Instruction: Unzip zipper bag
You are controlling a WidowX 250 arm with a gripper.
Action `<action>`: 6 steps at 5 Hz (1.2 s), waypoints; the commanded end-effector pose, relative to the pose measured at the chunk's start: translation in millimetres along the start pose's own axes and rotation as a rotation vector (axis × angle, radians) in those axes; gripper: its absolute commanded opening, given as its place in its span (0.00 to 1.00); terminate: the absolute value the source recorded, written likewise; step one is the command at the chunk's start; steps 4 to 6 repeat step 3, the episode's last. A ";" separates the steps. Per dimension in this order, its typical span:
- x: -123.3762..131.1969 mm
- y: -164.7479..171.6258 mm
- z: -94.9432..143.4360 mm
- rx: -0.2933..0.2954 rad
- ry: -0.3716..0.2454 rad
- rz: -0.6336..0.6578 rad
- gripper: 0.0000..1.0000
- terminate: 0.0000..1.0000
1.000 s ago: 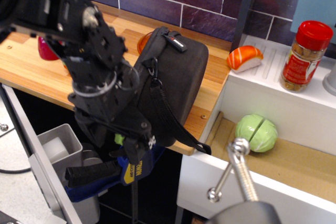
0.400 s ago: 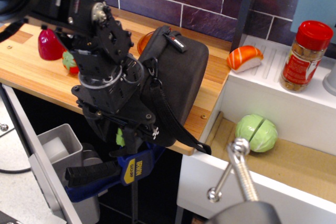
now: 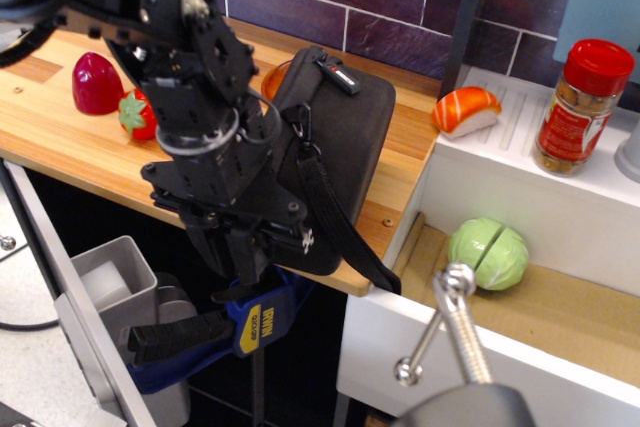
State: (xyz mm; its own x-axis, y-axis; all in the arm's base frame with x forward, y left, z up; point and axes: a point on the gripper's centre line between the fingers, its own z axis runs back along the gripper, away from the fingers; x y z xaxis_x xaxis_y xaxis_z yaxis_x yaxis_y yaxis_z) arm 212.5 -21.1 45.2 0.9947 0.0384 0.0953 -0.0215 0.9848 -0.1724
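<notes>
The black zipper bag lies on the wooden counter, and its near end overhangs the front edge. Its red-white label sits at the far top. A metal zipper pull shows on the left side, and the black strap runs down to the right. My gripper points downward at the bag's lower left front corner. Its fingers look closed together against the zipper seam. The lime-green pull tab is hidden behind the fingers.
A red toy pepper and a strawberry lie left of the arm. An orange toy sits behind the bag. To the right are a salmon sushi, a spice jar and a cabbage. A blue clamp and a grey bin are below the counter.
My arm has barely moved along the bag's front side. The green tab, visible by the fingers before, is now covered. The bag has stayed in place.
</notes>
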 end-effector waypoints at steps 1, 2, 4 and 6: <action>54.3 0.0 64.3 -0.084 -0.161 0.037 0.00 0.00; 75.8 -5.1 86.3 -0.119 -0.190 0.090 0.00 0.00; 92.6 -9.4 101.4 -0.141 -0.202 0.128 0.00 1.00; 92.6 -9.4 101.4 -0.141 -0.202 0.128 0.00 1.00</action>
